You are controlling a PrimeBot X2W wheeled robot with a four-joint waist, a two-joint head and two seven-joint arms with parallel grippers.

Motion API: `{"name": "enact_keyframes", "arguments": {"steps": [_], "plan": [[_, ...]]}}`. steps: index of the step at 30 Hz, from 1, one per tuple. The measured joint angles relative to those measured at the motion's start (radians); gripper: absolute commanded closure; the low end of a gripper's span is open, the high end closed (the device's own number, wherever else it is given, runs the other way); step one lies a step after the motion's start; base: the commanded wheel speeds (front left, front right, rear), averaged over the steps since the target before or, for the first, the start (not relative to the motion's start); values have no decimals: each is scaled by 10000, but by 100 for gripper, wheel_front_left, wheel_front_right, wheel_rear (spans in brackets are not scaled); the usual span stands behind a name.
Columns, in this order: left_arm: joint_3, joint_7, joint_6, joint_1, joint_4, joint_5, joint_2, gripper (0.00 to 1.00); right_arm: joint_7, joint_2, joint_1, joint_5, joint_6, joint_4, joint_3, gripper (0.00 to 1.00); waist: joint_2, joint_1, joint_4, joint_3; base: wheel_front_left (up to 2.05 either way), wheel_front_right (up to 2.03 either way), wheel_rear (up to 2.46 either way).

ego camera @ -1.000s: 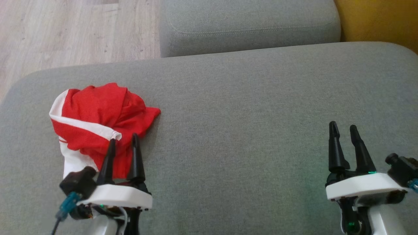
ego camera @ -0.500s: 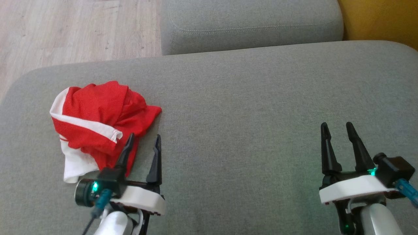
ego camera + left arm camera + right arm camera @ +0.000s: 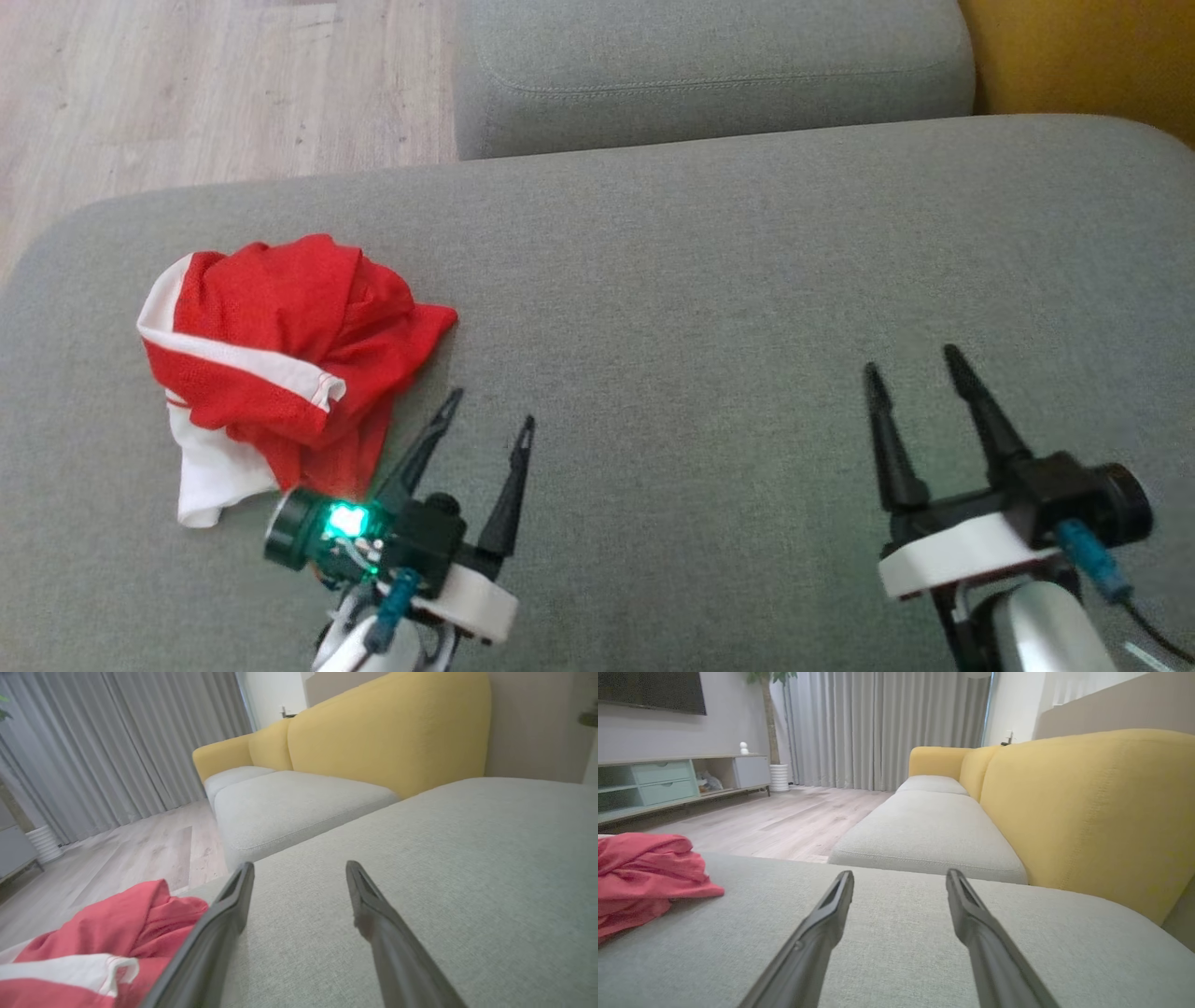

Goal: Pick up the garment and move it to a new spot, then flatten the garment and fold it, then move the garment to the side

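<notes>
On the left end of a wide grey sofa cushion [image 3: 709,308] lies the garment [image 3: 280,364], a crumpled red heap with white bands, close to the cushion's rounded edge. The left gripper [image 3: 492,407] hovers just to the right of the heap, jaws spread and empty, aimed past the cloth rather than at it. The right gripper [image 3: 913,360] hovers well apart over the right side, jaws likewise spread and holding nothing.

Closing now would likely pinch only air or cushion cover, since the left jaws bracket bare upholstery. A shallow pinch on one loose layer could let the thin cloth slip out, or drag the bundle along instead of lifting it. Pushing the heap leftward might tip it onto the wooden floor [image 3: 187,84].

Beyond sit a second grey cushion [image 3: 709,65] and a yellow backrest [image 3: 1087,812], with grey curtains [image 3: 878,728] and a low cabinet [image 3: 668,784] further off. Nothing visible lies between the left gripper and the garment.
</notes>
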Motion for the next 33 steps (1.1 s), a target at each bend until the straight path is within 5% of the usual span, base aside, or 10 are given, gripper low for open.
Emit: {"name": "enact_keyframes", "arguments": {"steps": [9, 21, 33], "plan": [[-151, -265, 529, -69, -230, -35, -61, 0, -263, 0, 1, -537, 2, -293, 54, 0, 0, 0, 62, 16, 0, 0, 0], [1367, -606, 596, 602, -731, -941, -504, 0, -608, 0, 19, 395, 2, -500, -485, 0, 0, 0, 166, 32, 0, 0, 0], [2192, -640, -211, 976, 556, -1321, -1081, 0, -633, 0, 364, 853, 2, 416, -654, 0, 0, -2, 186, -158, 0, 0, 0]]}}
